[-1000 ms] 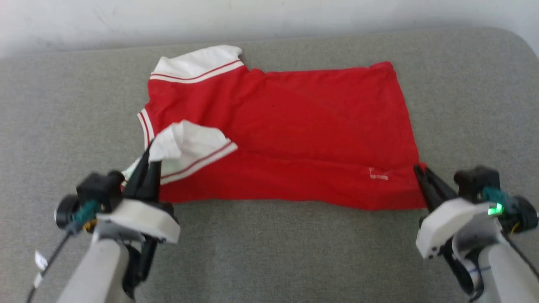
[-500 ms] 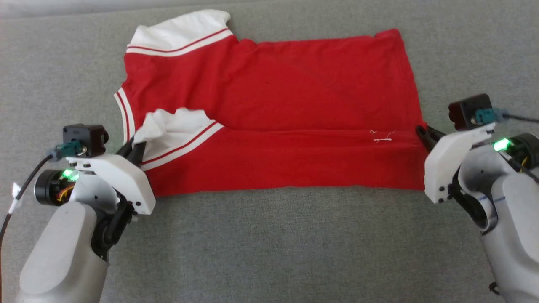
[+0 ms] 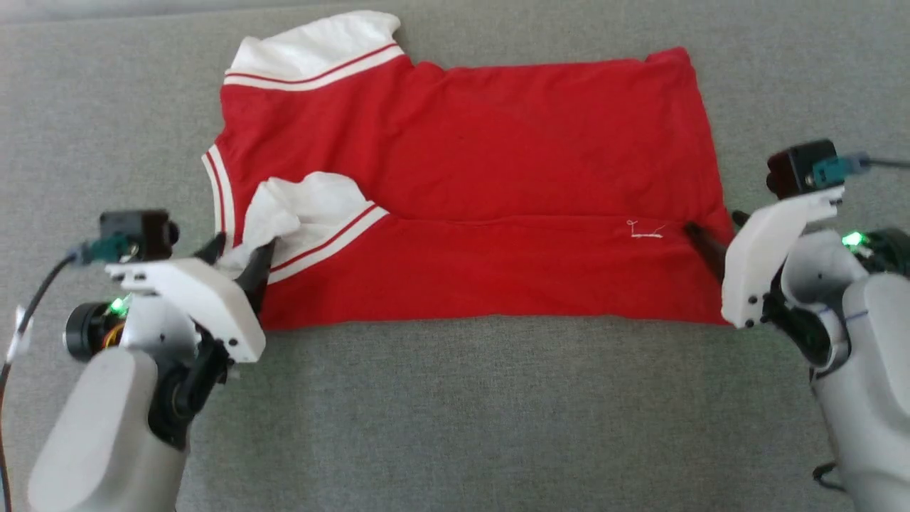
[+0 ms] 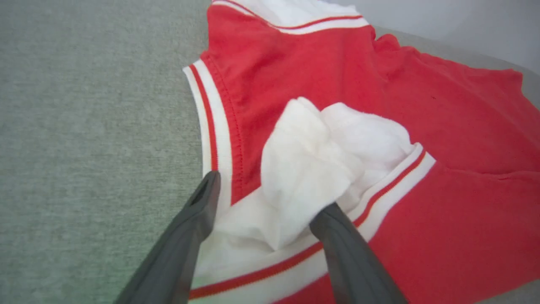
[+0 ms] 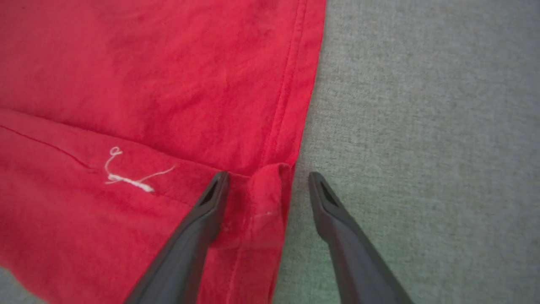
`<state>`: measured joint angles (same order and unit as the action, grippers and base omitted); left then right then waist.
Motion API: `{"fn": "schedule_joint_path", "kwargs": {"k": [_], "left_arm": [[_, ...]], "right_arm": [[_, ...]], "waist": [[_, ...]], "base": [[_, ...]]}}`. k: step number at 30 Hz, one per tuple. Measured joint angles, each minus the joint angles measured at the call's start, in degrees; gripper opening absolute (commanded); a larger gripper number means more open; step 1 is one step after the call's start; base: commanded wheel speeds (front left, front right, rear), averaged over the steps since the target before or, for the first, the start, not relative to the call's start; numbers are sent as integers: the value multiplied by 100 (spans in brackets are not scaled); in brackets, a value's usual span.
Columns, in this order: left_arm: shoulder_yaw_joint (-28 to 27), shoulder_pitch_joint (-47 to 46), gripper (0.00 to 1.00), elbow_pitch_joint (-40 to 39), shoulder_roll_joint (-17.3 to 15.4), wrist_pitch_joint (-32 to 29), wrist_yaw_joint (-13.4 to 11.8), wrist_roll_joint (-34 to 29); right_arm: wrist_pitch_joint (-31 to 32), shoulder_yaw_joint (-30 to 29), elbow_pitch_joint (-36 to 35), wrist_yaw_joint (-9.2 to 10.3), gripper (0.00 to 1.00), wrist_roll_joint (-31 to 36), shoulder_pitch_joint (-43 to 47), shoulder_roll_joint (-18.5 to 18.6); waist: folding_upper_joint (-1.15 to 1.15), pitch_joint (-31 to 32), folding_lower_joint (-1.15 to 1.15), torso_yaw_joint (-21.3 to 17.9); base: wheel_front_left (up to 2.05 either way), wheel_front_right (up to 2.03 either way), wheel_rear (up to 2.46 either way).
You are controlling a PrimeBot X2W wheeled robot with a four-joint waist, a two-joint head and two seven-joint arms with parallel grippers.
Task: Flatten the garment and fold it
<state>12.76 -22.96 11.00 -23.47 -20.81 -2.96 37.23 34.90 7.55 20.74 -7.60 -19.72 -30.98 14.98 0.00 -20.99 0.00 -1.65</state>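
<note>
Head view: the garment [image 3: 498,185] lies spread on the grey cushion [image 3: 455,412], its near edge folded over. The left gripper [image 3: 240,250] sits at the crumpled white sleeve [image 3: 306,206], the right gripper [image 3: 713,224] at the hem [image 3: 704,156].
Left wrist view: jaws apart, released, the sleeve bunched between them.
Right wrist view: jaws apart, released, straddling the folded hem's corner

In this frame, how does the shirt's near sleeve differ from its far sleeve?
The near sleeve is folded in over the body of the garment, its white end bunched; the far sleeve lies flat, sticking out past the body. The open left claw straddles the near sleeve; the far sleeve lies well away from it. Both have white ends edged with red stripes.
</note>
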Motion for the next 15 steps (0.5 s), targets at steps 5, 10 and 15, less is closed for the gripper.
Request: {"fn": "schedule_joint_path", "kwargs": {"k": [5, 10, 15], "left_arm": [[-263, 447, 100, -327, 151, 1359, -355, -402], [-336, 1071, 100, -624, 327, 2265, -631, -704], [-386, 1647, 100, -786, 474, 2483, -917, -756]], "right_arm": [[-960, -354, -391, 0, 100, 164, 571, -233], [-2140, -686, -888, 3, 100, 425, 1240, -611], [-3116, -746, -1263, 5, 100, 635, 1930, -990]], "waist": [[0, 236, 0, 22], [0, 517, -1, 43], [0, 746, -1, 47]], "base": [[0, 0, 0], [0, 0, 0], [0, 0, 0]]}}
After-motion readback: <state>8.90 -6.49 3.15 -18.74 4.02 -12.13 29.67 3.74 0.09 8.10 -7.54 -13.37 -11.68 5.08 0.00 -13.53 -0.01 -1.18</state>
